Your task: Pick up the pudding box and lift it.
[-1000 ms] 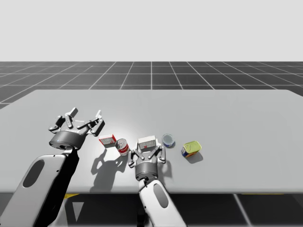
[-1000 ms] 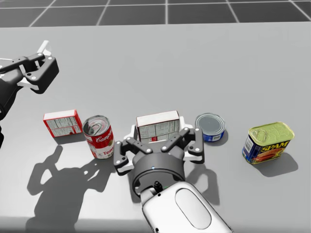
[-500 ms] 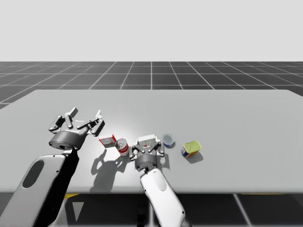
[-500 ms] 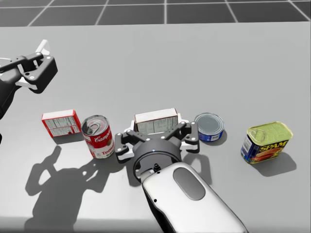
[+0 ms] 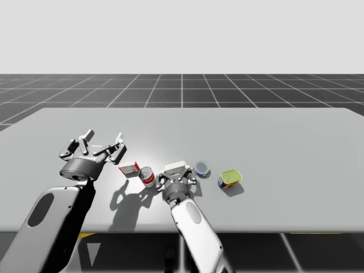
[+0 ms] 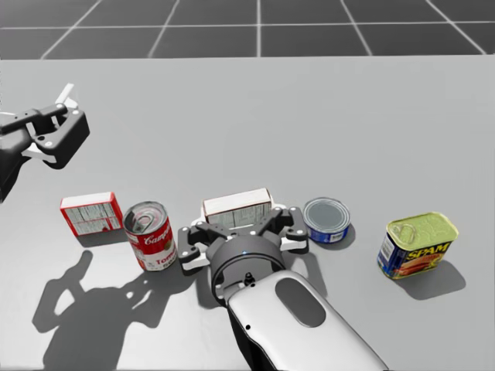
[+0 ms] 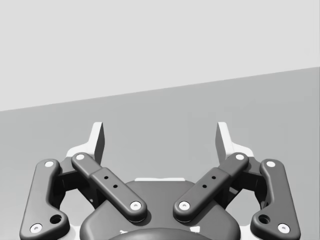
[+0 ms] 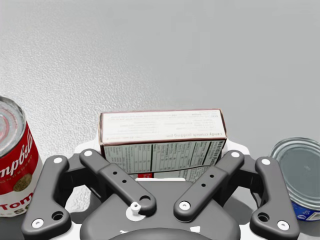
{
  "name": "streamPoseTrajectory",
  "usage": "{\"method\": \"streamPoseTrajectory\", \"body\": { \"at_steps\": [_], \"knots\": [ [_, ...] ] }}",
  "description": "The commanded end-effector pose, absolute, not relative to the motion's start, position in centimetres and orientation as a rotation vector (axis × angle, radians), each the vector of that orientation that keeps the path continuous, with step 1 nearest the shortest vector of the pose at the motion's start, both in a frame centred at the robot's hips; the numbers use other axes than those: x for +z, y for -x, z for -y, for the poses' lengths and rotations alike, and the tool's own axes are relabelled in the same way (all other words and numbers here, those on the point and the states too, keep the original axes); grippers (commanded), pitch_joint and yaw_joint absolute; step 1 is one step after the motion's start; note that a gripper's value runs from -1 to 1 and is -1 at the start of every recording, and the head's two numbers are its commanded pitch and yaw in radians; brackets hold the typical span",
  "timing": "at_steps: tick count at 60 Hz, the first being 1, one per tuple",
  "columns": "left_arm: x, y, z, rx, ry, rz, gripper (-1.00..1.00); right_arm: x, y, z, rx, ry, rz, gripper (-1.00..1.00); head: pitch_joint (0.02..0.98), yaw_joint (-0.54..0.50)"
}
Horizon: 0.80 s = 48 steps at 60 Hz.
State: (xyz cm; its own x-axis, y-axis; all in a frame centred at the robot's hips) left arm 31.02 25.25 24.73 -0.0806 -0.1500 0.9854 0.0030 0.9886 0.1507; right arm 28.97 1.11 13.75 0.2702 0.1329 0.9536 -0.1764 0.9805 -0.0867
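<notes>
Our left gripper [image 5: 102, 143] hangs wide open, well left of the row. The pudding box [image 8: 162, 126] stands between red soup can [image 6: 151, 236] and flat blue can [image 6: 326, 219], inside our right gripper [image 8: 161, 150], whose jaws are wide. Its long axis runs finger to finger and we see contact at both ends.

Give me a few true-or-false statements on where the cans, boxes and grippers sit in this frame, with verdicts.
1. The pudding box stands between the red can and the blue can. True.
2. My left gripper holds the red box. False: its fingers are open with nothing between them, and it hovers apart from that box.
3. The yellow-topped rectangular can stands next to the red box. False: it is at the row's other end, beyond the blue can.
4. My right gripper is at the pudding box, which rests on the table. True.
</notes>
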Motion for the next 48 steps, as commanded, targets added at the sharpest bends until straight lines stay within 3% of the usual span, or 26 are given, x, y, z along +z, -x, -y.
{"method": "streamPoseTrajectory", "body": {
  "at_steps": [1, 14, 22, 38, 48],
  "knots": [
    [24.7, -31.0, -25.1, -0.13, -0.113, 1.648, -1.0, 13.0, -28.7, -0.7, 0.146, 0.005, 1.256, 1.0, 0.702, 0.03],
    [24.7, -30.9, -25.0, -0.133, -0.112, 1.648, -1.0, 13.0, -28.3, -0.7, 0.148, -0.005, 1.265, 1.0, 0.506, 0.04],
    [24.6, -30.9, -25.0, -0.133, -0.114, 1.647, -1.0, 13.0, -28.1, -0.6, 0.148, -0.005, 1.27, 1.0, 0.439, 0.04],
    [24.6, -30.9, -25.0, -0.132, -0.114, 1.647, -1.0, 13.8, -27.7, -0.5, 0.151, -0.014, 1.301, 1.0, 0.413, 0.03],
    [24.6, -31.0, -25.1, -0.13, -0.113, 1.648, -1.0, 16.6, -27.0, -0.2, 0.17, -0.025, 1.387, 1.0, 0.412, 0.03]
  ]
}}
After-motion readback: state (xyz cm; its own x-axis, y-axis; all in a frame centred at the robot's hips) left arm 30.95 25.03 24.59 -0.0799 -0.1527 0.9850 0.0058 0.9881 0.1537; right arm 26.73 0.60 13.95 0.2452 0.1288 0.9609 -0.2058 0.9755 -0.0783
